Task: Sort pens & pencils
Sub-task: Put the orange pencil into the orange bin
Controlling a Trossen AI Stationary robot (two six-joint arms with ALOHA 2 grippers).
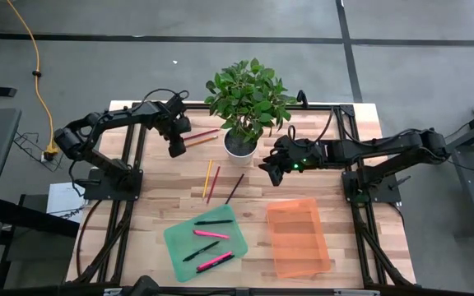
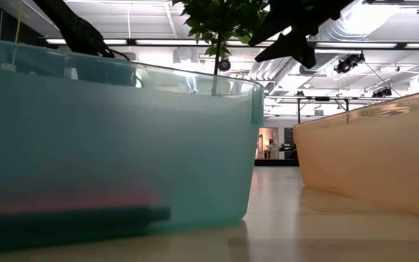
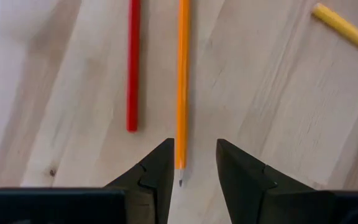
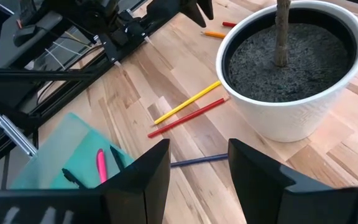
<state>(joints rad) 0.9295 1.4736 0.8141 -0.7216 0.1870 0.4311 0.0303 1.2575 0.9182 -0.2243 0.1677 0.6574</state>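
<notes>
High view looks straight down on the wooden worktop (image 1: 163, 205) filling the middle of the frame, with the two dark arms reaching in from the left and right edges. At centre top stands a leafy plant in a white pot (image 1: 239, 145). Toward the lower right lies an orange bin (image 1: 299, 238), with nothing to be seen inside it, and left of it at lower centre a green bin (image 1: 175, 240) holds the pens (image 1: 210, 234): two pink ones and two black ones. The pencils lie loose on the bare wood: three between pot and bins at mid-frame (image 1: 213, 182), yellow, red and a dark one side by side and fanned slightly, and two more, a red pencil (image 1: 203, 133) and an orange pencil (image 1: 202, 141), just left of the pot at upper centre. The left claw (image 1: 176, 150) hangs over the near ends of that pair; in its wrist view its fingers (image 3: 157, 171) stand apart with the tip of the orange pencil (image 3: 182, 81) between them, gripping nothing. The right claw (image 1: 267, 168) hovers just right of the pot, a little below it, its jaws parted and empty.
</notes>
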